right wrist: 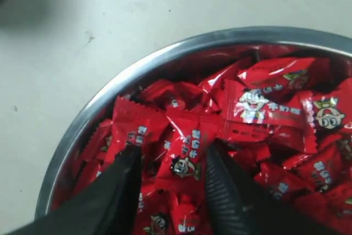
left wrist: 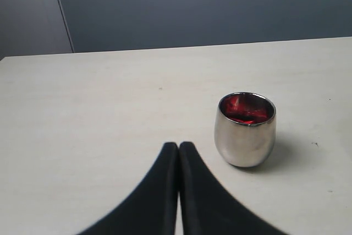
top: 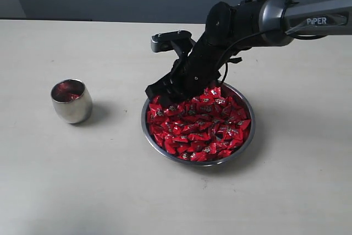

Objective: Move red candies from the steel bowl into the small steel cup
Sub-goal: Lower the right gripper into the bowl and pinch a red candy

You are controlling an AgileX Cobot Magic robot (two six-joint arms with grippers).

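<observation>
The steel bowl [top: 253, 131] sits right of centre, heaped with red candies [top: 201, 130]. My right gripper [top: 165, 92] is dipped into the pile at the bowl's far-left edge. In the right wrist view it [right wrist: 173, 155] is open, its fingers [right wrist: 225, 191] straddling one red candy [right wrist: 184, 160] close to the rim [right wrist: 99, 108]. The small steel cup [top: 71, 103] stands upright at the left with red candy inside [left wrist: 246, 111]. My left gripper [left wrist: 178, 146] is shut and empty, held high over the table, well back from the cup [left wrist: 245, 136]; it does not show in the exterior view.
The pale table [top: 110, 191] runs to a dark grey wall at the back. The right arm [top: 286, 20] reaches in from the upper right above the bowl. Bare tabletop lies between cup and bowl.
</observation>
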